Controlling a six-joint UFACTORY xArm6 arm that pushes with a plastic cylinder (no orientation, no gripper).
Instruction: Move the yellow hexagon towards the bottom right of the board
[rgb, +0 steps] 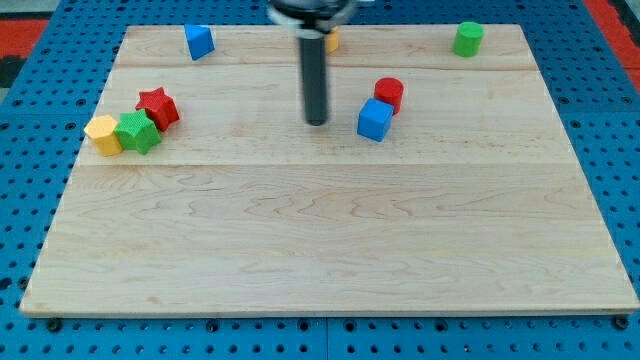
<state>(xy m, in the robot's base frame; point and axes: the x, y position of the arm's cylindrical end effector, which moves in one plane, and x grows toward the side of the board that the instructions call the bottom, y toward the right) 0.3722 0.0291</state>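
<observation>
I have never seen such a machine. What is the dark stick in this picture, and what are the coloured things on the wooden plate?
The dark stick is a robot arm's rod. It holds nothing; its lower end, my tip, only pushes blocks across the wooden board. There is one camera view, looking down at the board.

At the view's left lie a yellow hexagon, a green star and a red star, close together. Right of my tip sit a blue cube and a red cylinder. Near the top are a blue block, a green cylinder and an orange block, half hidden by the rod.

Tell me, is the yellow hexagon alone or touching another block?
Touching. The yellow hexagon sits against the green star at the view's left; my tip stands far to their right.
</observation>
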